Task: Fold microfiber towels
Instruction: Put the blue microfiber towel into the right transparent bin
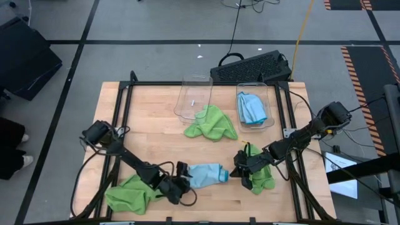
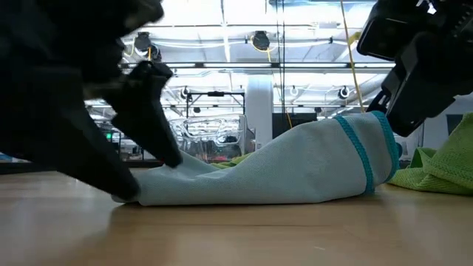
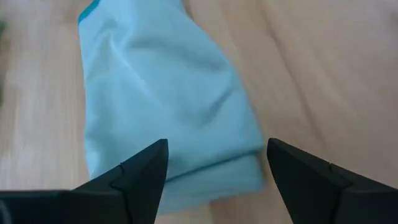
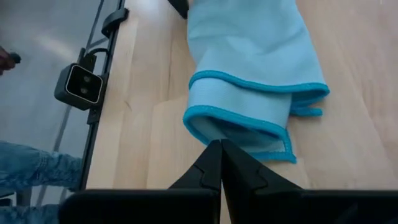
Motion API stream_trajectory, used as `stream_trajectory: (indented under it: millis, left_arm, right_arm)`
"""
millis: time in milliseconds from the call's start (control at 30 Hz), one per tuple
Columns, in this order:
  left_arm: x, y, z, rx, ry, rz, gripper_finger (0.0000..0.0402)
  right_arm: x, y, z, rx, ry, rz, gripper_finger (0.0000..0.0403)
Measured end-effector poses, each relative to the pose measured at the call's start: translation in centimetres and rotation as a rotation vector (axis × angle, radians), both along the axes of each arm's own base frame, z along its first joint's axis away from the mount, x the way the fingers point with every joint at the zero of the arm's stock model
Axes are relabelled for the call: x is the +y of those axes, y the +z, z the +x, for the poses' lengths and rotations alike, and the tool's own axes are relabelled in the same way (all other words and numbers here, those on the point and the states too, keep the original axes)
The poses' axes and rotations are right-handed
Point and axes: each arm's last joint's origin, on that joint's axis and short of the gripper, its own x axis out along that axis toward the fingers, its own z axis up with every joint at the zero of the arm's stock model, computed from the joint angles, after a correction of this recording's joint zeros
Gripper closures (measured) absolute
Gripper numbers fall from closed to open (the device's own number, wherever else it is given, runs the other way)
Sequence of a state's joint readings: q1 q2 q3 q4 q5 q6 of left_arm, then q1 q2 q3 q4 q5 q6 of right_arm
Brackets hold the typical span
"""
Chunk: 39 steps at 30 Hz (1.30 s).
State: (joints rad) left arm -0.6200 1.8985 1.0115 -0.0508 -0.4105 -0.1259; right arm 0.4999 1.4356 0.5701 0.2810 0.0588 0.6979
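Between the partly open left gripper (image 3: 214,171) and the shut, empty right gripper (image 4: 221,163) lies the blue towel (image 1: 205,175); either could snag it, undoing the fold.

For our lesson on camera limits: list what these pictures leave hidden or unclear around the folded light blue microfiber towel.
- Low view: the folded light blue microfiber towel's left end, behind the dark left gripper.
- Left wrist view: the towel's far end, cut off by the frame edge.
- High view: what the shut right gripper pinches, if anything; too small.
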Motion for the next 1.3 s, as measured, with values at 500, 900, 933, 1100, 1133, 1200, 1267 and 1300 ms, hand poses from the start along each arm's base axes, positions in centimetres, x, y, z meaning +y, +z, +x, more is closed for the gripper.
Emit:
stream_trajectory:
  millis: [500,900,933,1100,1133,1200,1267,1300]
  left_arm:
    - [1.2,-2.7,1.7,0.085,-0.019,-0.093,0.0254]
    - [3.7,0.9,1.7,0.051,0.104,-0.128,0.037]
    - [4.2,1.9,1.9,0.027,0.138,-0.165,0.0371]
    - [7.1,5.8,1.8,0.013,0.225,-0.32,0.0382]
    - [7.8,6.5,1.7,0.016,0.24,-0.352,0.0382]
    - [8.9,8.0,1.8,-0.016,0.265,-0.434,0.0382]
    - [10.0,9.5,1.6,-0.042,0.308,-0.518,0.0382]
    - [10.5,10.1,1.5,-0.055,0.333,-0.553,0.0382]
  right_arm:
    - [0.1,0.4,0.3,-0.044,-0.033,0.031,0.0403]
    - [0.7,3.7,1.6,-0.141,-0.126,0.199,0.0403]
    - [0.9,4.6,2.0,-0.156,-0.131,0.185,0.0403]
    - [1.8,10.2,4.3,-0.157,-0.108,-0.006,0.0402]
    - [1.9,11.3,4.8,-0.164,-0.107,-0.062,0.0399]
    - [1.9,13.1,5.5,-0.179,-0.101,-0.165,0.0386]
    - [1.5,14.3,6.4,-0.189,-0.132,-0.213,0.0366]
    - [1.3,14.7,6.8,-0.195,-0.154,-0.222,0.0353]
